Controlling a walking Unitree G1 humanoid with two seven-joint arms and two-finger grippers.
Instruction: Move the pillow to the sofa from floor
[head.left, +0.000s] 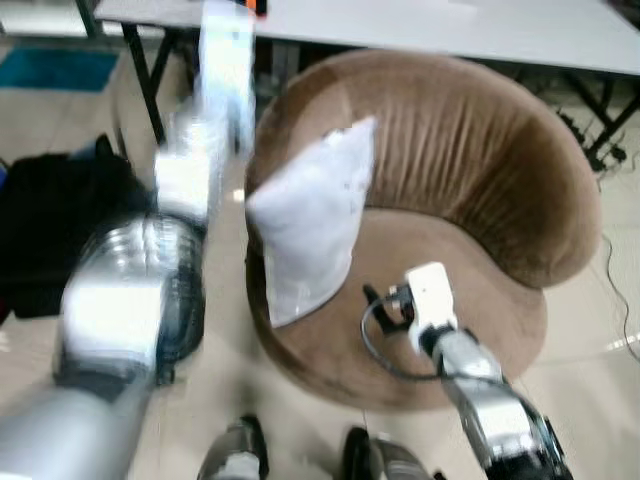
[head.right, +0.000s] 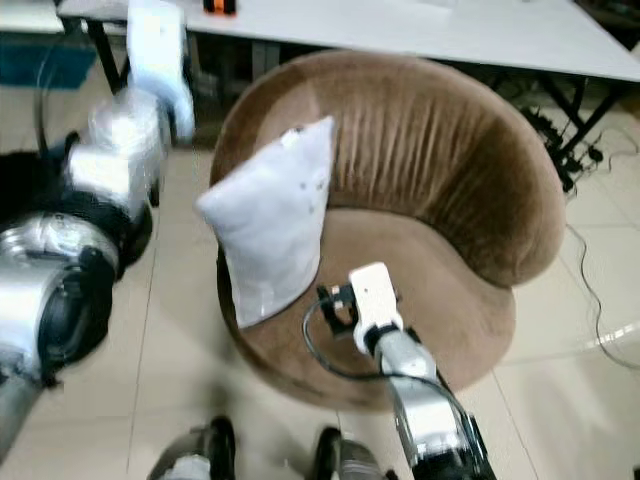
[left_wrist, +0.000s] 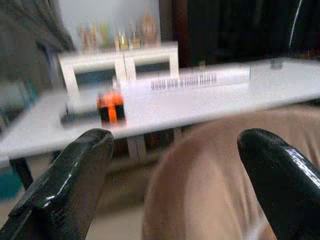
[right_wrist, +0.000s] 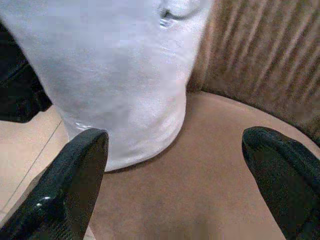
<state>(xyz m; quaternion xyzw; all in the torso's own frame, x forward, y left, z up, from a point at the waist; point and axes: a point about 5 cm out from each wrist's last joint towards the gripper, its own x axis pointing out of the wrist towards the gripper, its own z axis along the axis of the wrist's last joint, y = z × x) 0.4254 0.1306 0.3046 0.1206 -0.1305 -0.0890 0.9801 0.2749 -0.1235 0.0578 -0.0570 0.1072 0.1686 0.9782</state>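
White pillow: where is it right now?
The white square fabric pillow stands on edge on the seat of the round brown velvet sofa, at the robot's left side of it, leaning on the backrest, just ahead of the open right gripper.

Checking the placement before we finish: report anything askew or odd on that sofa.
The white pillow stands on one corner at the brown sofa's left edge, leaning on the backrest and overhanging the side rather than lying flat. Both grippers are open and clear of it.

Left arm (head.left: 190, 180) motion-blurred.
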